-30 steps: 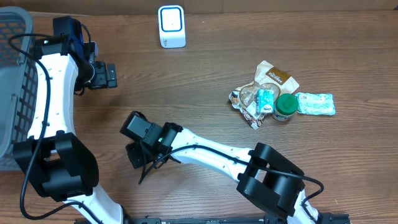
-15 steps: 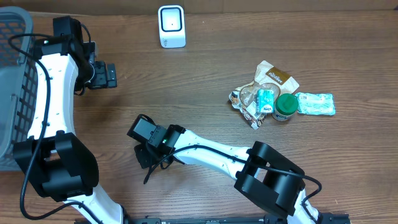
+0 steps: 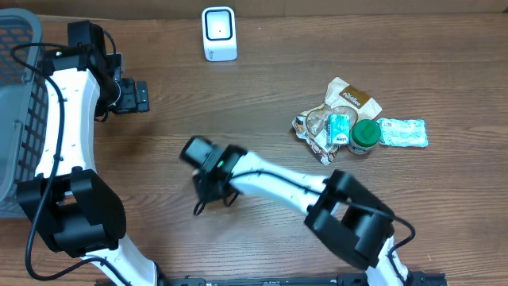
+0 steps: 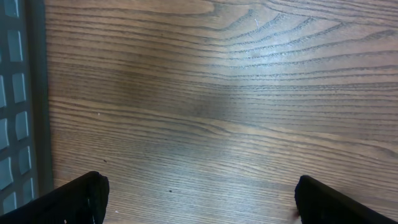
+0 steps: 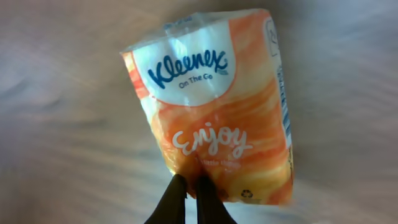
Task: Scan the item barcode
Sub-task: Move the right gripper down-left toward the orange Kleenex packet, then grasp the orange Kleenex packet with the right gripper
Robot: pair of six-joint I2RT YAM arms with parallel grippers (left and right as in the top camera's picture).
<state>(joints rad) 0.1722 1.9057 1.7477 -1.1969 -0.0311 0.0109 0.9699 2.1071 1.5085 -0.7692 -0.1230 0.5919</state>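
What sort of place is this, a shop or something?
Probably a mock shop checkout on a wooden table, not a real store: a white barcode scanner stands at the back, a grey basket sits at the left edge, and small packaged goods lie in a heap.

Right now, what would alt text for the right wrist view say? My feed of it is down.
An orange and white Kleenex tissue pack fills the view, pinched at its lower edge by the right gripper, whose dark fingertips are closed together. Behind it the wooden table is blurred.
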